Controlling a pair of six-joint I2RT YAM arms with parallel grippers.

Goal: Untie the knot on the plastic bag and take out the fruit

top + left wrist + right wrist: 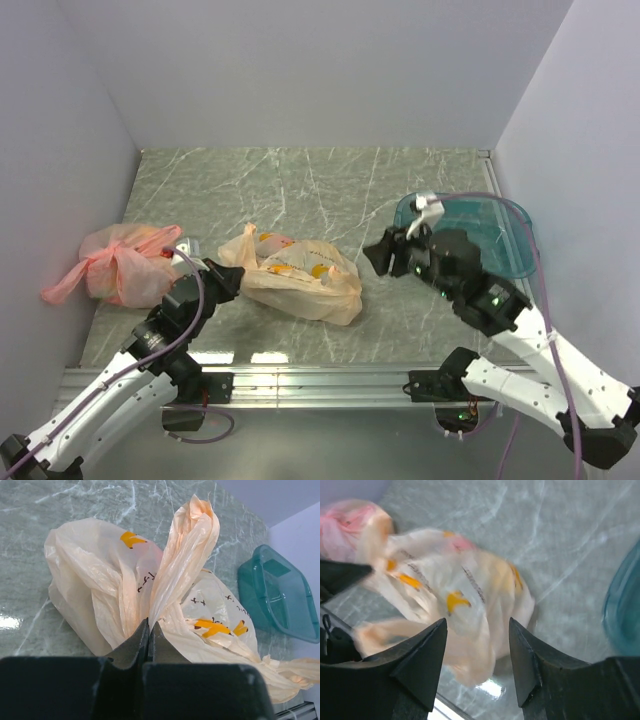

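Observation:
The beige plastic bag (300, 278) lies crumpled on the table's near middle, with orange marks on it. My left gripper (226, 276) is at the bag's left end. In the left wrist view its jaws (149, 626) are shut on the base of a bunched handle strip (190, 545) that stands up from the bag (95, 575). A second twisted strip (280, 665) trails off at the lower right; I cannot tell whether it is knotted. My right gripper (385, 255) is open and empty, hovering right of the bag (470, 585). The fruit is hidden inside the film.
A pink knotted bag (125, 262) lies at the left, close to my left arm. A teal plastic basin (495, 235) stands at the right, partly under my right arm; it also shows in the left wrist view (280, 595). White walls close three sides.

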